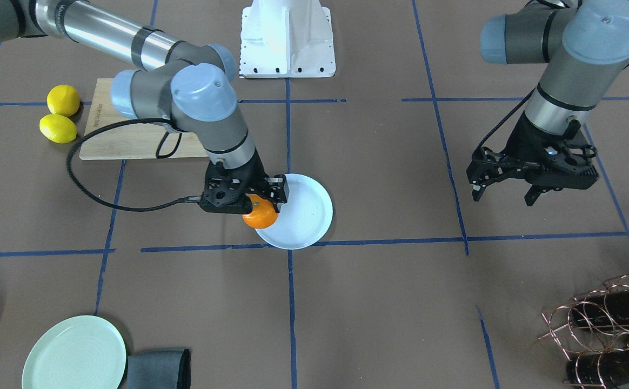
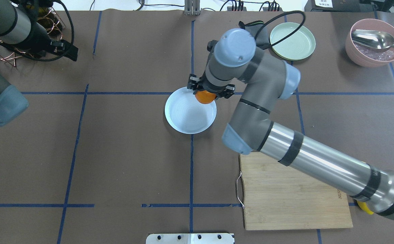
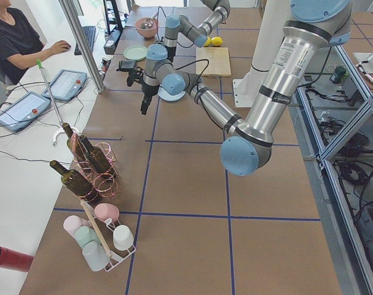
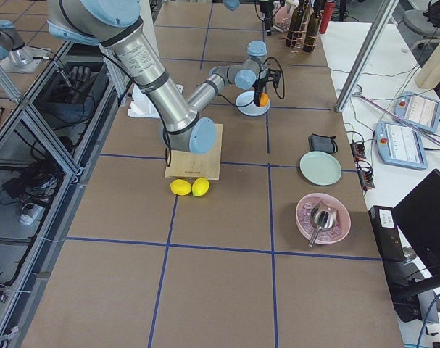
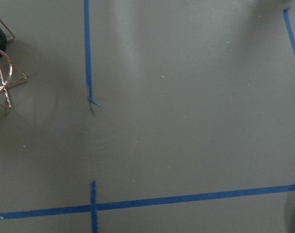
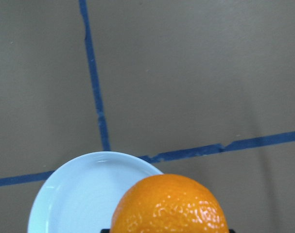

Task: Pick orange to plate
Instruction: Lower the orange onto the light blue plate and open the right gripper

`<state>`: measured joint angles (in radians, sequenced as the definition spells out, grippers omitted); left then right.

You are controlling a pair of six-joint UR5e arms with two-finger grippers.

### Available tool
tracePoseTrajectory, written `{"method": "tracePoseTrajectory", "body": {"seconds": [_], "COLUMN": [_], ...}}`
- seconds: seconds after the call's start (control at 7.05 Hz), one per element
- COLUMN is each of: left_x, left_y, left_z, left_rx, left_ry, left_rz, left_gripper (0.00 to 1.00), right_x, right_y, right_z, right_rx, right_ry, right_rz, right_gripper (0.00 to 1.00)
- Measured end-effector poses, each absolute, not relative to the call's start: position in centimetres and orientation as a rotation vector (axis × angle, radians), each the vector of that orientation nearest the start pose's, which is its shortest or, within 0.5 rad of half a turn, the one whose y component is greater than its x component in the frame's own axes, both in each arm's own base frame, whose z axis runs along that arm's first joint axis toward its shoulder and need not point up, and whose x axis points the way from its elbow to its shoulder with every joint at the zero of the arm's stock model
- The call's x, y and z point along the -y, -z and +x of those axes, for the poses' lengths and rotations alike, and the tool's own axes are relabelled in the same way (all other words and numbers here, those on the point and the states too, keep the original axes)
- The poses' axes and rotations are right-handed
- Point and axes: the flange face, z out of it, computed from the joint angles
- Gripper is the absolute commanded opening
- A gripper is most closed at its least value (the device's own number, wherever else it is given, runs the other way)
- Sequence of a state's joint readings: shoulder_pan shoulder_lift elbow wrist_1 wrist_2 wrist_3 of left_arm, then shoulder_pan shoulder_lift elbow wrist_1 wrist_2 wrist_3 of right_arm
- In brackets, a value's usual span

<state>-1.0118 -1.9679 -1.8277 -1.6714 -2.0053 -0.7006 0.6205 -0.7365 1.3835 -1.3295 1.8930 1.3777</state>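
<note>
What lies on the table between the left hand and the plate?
Only bare table, crossed by one blue tape line, separates the left hand and the plate in the front-facing view.

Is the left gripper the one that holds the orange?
No, the orange sits between the fingers of the right gripper over the plate's edge, while the left gripper hangs open and empty.

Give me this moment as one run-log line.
phase: placing | right gripper: shut on orange | orange: over edge of plate, not released | left gripper: open, empty, off to the side
</note>
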Motion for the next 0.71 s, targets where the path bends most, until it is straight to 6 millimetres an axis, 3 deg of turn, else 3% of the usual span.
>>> {"method": "tracePoseTrajectory", "body": {"seconds": [0.14,0.28,0.57,0.71], "left_x": [56.7,56.9,57.0,57.1], "left_y": [-31.8,-32.1,-32.2,-32.3], "left_z": [24.0,23.6,23.3,23.2], "left_rx": [-0.762,-0.758,-0.758,-0.771], "left_ry": [-0.035,-0.035,-0.032,-0.032], "left_rz": [0.359,0.361,0.359,0.348], "left_gripper": [1.0,1.0,1.0,1.0], "right_x": [52.3,51.9,51.6,51.9], "right_y": [-18.5,-18.8,-19.0,-18.6], "right_z": [-59.2,-60.7,-61.4,-60.8], "right_rx": [0.905,0.881,0.859,0.854], "right_ry": [-0.253,-0.249,-0.251,-0.256], "right_rz": [0.08,0.08,0.07,0.062], "right_gripper": [0.52,1.0,1.0,1.0]}}
